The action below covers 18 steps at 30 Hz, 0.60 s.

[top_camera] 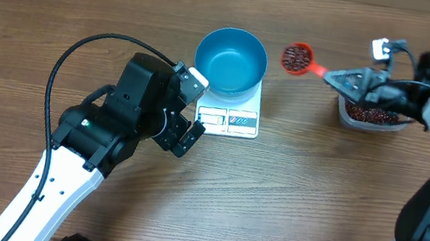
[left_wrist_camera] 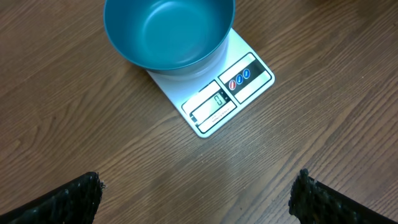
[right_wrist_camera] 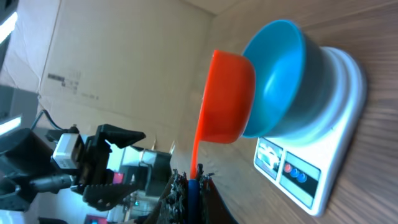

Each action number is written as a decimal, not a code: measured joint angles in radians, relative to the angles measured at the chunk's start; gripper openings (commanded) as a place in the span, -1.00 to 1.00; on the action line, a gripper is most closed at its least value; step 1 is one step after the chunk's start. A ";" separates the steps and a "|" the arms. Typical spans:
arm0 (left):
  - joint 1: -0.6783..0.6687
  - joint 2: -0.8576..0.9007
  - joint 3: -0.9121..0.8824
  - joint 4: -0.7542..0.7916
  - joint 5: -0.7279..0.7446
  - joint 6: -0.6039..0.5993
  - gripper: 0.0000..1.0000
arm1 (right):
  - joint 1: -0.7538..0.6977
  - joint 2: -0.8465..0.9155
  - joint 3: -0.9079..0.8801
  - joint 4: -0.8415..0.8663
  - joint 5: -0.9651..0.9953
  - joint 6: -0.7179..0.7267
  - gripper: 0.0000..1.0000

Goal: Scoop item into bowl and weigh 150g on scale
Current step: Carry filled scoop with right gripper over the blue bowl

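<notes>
Where the right gripper [top_camera: 338, 75] is clamped tight on the thin handle of an orange-red plastic scoop [top_camera: 298, 58], the scoop's round cup sits level up and to the right of the scale [top_camera: 232, 120], just beside the rim of the bowl [top_camera: 231, 60] and not over it. Small, dark red-brown, granular beans [top_camera: 297, 57] fill the cup; more lie in a clear tub [top_camera: 369, 114] farther right of the scale, under the gripper's body. Round, smooth-walled and bright blue, the bowl stands on the scale's far half. The scale is a flat white rectangle, with display and label panel along its near edge, on a wood-grain table [top_camera: 316, 199]. Just left of the scale, the left gripper [left_wrist_camera: 199, 205] hangs with jaws spread wide, holding nothing. The left wrist view shows the lit display and the bowl's smooth floor. Only the right wrist view shows the scoop's glossy underside in front of the bowl's wall.
</notes>
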 measured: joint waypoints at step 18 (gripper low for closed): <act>0.000 0.000 0.000 0.000 0.000 0.000 0.99 | 0.298 0.000 0.013 0.397 0.278 0.444 -0.93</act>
